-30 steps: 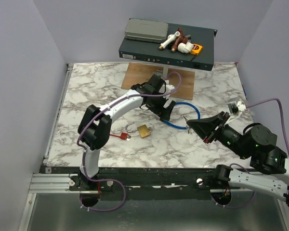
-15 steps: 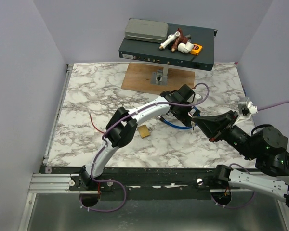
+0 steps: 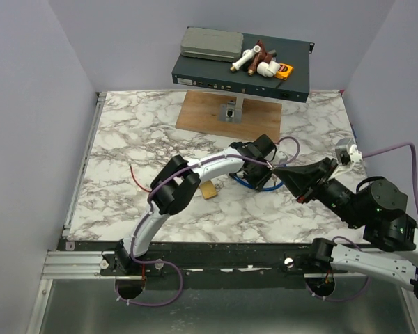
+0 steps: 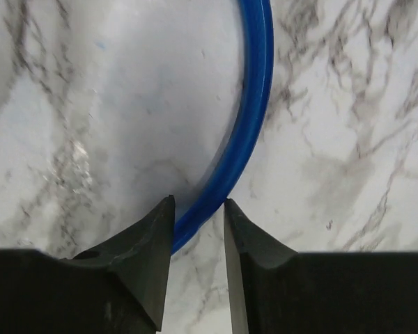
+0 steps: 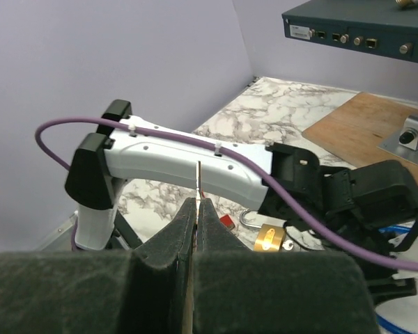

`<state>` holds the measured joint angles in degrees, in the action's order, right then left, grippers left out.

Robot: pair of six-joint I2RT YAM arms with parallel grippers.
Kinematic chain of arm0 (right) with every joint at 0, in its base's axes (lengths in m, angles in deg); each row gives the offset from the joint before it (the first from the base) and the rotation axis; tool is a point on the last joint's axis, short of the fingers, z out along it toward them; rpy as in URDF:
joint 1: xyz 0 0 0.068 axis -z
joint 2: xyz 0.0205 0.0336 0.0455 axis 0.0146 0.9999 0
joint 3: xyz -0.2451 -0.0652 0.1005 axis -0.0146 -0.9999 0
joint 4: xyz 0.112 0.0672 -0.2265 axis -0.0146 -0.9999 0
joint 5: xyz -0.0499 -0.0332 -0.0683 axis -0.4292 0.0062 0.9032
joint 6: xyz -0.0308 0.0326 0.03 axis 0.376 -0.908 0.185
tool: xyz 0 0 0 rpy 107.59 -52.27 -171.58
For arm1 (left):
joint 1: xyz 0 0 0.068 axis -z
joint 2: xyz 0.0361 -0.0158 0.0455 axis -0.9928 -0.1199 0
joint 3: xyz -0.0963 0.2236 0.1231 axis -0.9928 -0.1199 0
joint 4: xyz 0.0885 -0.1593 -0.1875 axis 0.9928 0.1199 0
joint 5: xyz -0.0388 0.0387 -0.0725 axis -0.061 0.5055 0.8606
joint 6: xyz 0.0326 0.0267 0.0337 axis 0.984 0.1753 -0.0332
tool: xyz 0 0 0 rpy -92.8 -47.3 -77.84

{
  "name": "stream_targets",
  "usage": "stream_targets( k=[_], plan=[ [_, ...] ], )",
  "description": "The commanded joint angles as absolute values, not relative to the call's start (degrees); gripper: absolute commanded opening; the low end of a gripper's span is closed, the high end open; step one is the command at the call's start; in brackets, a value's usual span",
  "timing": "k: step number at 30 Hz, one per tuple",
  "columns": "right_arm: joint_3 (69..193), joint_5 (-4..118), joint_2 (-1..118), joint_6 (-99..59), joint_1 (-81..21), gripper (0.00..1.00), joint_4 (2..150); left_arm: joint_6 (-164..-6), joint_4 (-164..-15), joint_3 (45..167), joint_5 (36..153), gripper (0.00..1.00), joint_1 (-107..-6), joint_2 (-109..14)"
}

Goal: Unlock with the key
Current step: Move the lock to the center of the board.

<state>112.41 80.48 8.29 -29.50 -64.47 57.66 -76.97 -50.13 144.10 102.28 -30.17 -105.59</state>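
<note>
The brass padlock (image 3: 209,190) lies on the marble table beside my left forearm; in the right wrist view the padlock (image 5: 270,236) shows its shackle, with a small red tag beside it. My right gripper (image 3: 284,170) hovers right of centre, shut on the key (image 5: 198,177), a thin blade standing up from the right gripper (image 5: 197,202). My left gripper (image 3: 260,169) is down over a blue ring (image 3: 254,184). Seen from the left wrist, the left gripper (image 4: 198,202) has its jaws drawn close, and the blue ring (image 4: 247,125) runs between the tips, touching both.
A wooden board (image 3: 209,111) at the back carries a metal stand holding a dark network box (image 3: 240,69) with a grey case, pipe fittings and a tape measure on it. A thin red wire (image 3: 136,177) lies at the left. Purple walls close both sides.
My left arm swung right and came down over the blue ring, and its jaws went from wide open to close together round the ring. The right gripper shifted slightly with the key.
</note>
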Motion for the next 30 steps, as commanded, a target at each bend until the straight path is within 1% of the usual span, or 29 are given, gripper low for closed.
stream_targets(
  k=[1,4,6,9,11,12,14,15,16,20,22,25,30],
  plan=[
    [112.9,80.4,9.1,-28.7,-64.5,0.01,59.9,-71.6,-50.3,133.3,104.9,0.30,-27.7,-99.1],
    [112.6,79.8,9.5,-29.3,-64.4,0.01,60.3,-67.7,-50.4,126.7,104.6,0.30,-27.3,-95.1],
    [112.4,79.4,9.9,-29.6,-64.4,0.00,60.8,-64.5,-51.1,122.2,104.0,0.33,-27.3,-92.3],
    [111.9,79.0,10.4,-29.8,-64.4,0.01,61.5,-59.7,-50.3,119.1,102.1,0.38,-27.1,-89.0],
    [111.9,79.0,10.8,-29.8,-64.4,0.01,61.7,-59.0,-49.5,119.2,101.1,0.49,-27.4,-86.7],
    [111.9,79.0,11.0,-29.7,-64.4,0.01,61.8,-59.8,-49.3,119.7,101.1,0.59,-27.9,-85.6],
    [111.9,79.2,11.3,-29.6,-64.4,0.01,61.9,-63.5,-49.3,120.5,102.4,0.77,-29.2,-83.6],
    [112.0,79.2,11.5,-29.6,-64.5,0.01,62.0,-65.5,-48.9,121.2,103.3,0.84,-30.0,-83.0],
    [112.0,79.3,11.6,-29.5,-64.5,0.01,62.1,-68.3,-48.2,121.8,104.8,0.88,-31.2,-82.9],
    [112.9,79.5,12.2,-29.1,-64.5,0.01,61.4,-78.1,-46.3,121.3,111.7,0.89,-36.5,-83.7],
    [113.2,79.8,12.3,-28.7,-64.4,0.01,61.3,-81.3,-46.7,119.2,113.2,0.89,-38.1,-84.3],
    [113.3,80.0,12.6,-28.2,-64.4,0.01,61.2,-84.3,-49.2,115.3,111.1,0.89,-39.1,-83.6],
    [113.3,79.9,13.4,-27.8,-64.4,0.01,60.8,-87.4,-55.5,110.1,107.4,0.88,-41.3,-77.8]
  ],
)
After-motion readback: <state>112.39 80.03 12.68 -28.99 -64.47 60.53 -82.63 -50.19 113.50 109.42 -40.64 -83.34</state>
